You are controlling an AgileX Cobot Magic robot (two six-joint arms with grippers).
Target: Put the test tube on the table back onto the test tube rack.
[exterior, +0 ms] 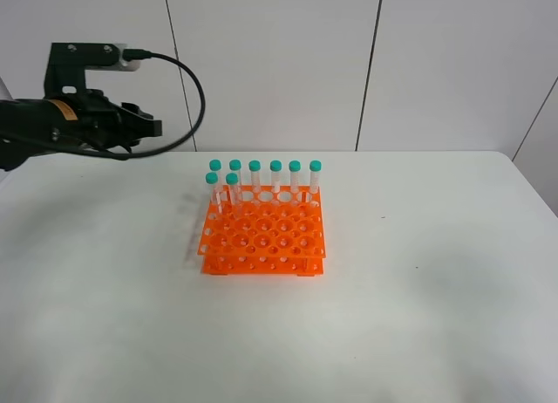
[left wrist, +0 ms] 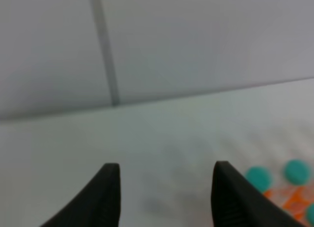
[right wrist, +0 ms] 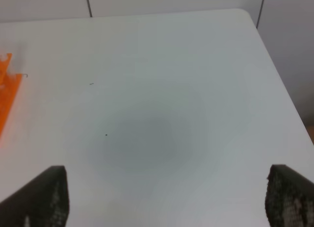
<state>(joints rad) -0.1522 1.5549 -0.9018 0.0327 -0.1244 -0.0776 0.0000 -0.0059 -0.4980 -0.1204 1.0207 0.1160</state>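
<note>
The orange test tube rack [exterior: 261, 237] stands mid-table on the white table [exterior: 418, 272]. Several teal-capped test tubes [exterior: 275, 178] stand upright in its back rows; two [exterior: 232, 190] stand in the second row at the left. I see no tube lying on the table. My left gripper [exterior: 148, 124] hangs raised at the far left, away from the rack, open and empty. In the left wrist view the gripper [left wrist: 164, 165] shows teal caps [left wrist: 258, 176] and a rack corner [left wrist: 294, 200] beside it. My right gripper [right wrist: 167, 170] is open and empty over bare table; the rack's edge [right wrist: 7, 99] shows.
A white panelled wall [exterior: 279, 63] stands behind the table. The table's far right corner [right wrist: 243, 13] and right edge show in the right wrist view. The left arm's black cable [exterior: 196, 89] loops above the table's back left.
</note>
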